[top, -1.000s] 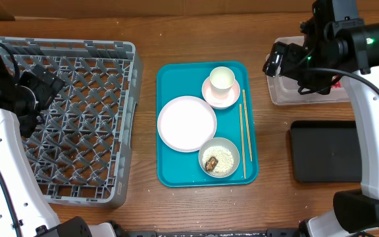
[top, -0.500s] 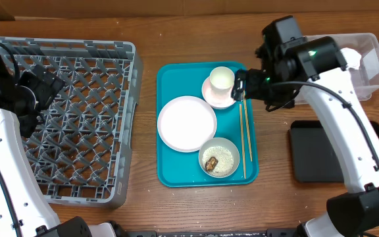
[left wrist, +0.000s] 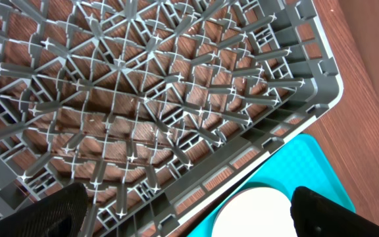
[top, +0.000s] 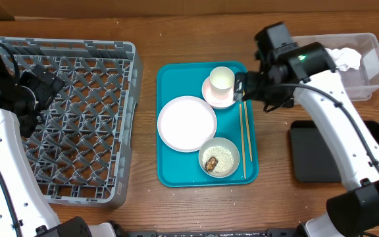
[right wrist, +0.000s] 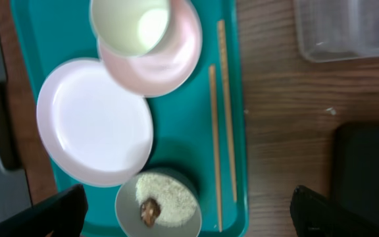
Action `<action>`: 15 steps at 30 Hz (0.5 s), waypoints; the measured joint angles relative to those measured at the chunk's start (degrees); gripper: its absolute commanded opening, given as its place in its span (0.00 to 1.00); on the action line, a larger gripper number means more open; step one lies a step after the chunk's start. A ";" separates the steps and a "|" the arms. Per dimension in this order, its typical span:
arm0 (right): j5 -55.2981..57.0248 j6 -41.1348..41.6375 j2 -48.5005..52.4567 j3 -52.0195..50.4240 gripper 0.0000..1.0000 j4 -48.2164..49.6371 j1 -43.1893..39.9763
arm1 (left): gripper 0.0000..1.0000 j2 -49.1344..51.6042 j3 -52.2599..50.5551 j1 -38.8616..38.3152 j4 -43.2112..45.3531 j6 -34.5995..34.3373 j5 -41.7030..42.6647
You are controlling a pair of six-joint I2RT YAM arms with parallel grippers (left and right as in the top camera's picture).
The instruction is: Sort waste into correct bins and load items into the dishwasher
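On the teal tray (top: 176, 164) a white cup (top: 222, 78) stands in a pale pink bowl (top: 216, 99). Beside them are a round plate (top: 187, 123) and a grey bowl (top: 232, 146) holding rice (top: 223, 158) and a brown lump (top: 210, 163). My right gripper (top: 241, 87) hangs open above the tray's right side. In the right wrist view it (right wrist: 189, 217) is open over the rice (right wrist: 170, 194). My left gripper (top: 45, 85) is open over the grey dish rack (top: 77, 131); its wrist view shows the gripper (left wrist: 189, 217) empty. Crumpled tissue (top: 347, 58) lies in the clear tub (top: 367, 82).
Two wooden chopsticks (top: 244, 138) lie along the tray's right edge. A shallow black tray (top: 328, 150) sits on the table in front of the clear tub. My right arm reaches across the gap between tub and teal tray.
My right arm has swung left from above the clear tub to the teal tray's right side, uncovering the tub and tissue. The left arm has not moved.
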 measured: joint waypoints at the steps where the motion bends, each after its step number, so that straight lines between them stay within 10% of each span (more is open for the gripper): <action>1: 0.09 0.72 0.00 0.00 1.00 0.13 -1.11 | 1.00 0.00 0.00 0.00 0.00 0.00 -0.02; 15: 0.02 7.02 0.00 0.00 1.00 -1.16 -23.89 | 1.00 0.00 0.00 0.00 -0.20 -4.02 6.86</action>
